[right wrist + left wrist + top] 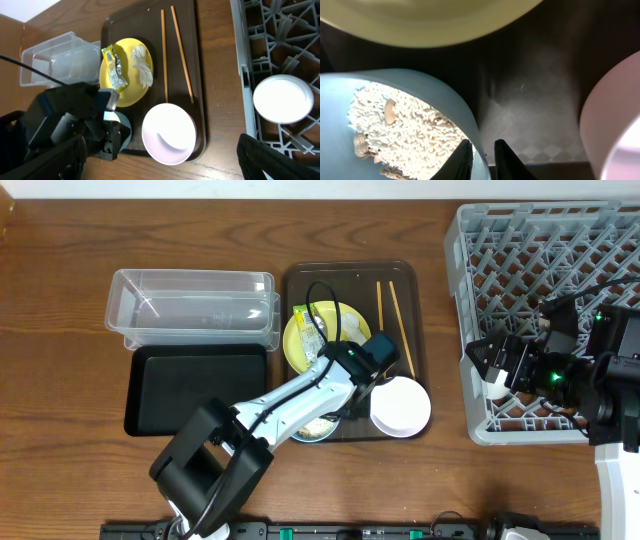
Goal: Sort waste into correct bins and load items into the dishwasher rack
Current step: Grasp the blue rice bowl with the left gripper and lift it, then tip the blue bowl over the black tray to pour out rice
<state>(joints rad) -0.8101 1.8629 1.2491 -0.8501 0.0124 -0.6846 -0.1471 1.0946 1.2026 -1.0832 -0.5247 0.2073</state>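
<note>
My left gripper (345, 398) (482, 159) is closing on the rim of the light blue bowl (435, 95), one finger inside and one outside. The bowl (315, 430) holds rice-like scraps (405, 130) and sits on the brown serving tray, mostly hidden under my arm. The yellow plate (325, 338) (125, 75) carries the yellow-green wrapper (114, 67) and the white scrap (141, 64). The chopsticks (390, 310) (175, 55) lie on the tray. The pinkish-white bowl (400, 406) (168, 133) stands at its front right. My right gripper (492, 365) (160, 145) is open and empty at the left edge of the grey rack (560, 270).
The clear tub (190, 305) and the black tray (195, 392) lie left of the brown serving tray (410, 280). A round white dish (283, 98) rests in the rack's front left corner. Bare wood shows between tray and rack.
</note>
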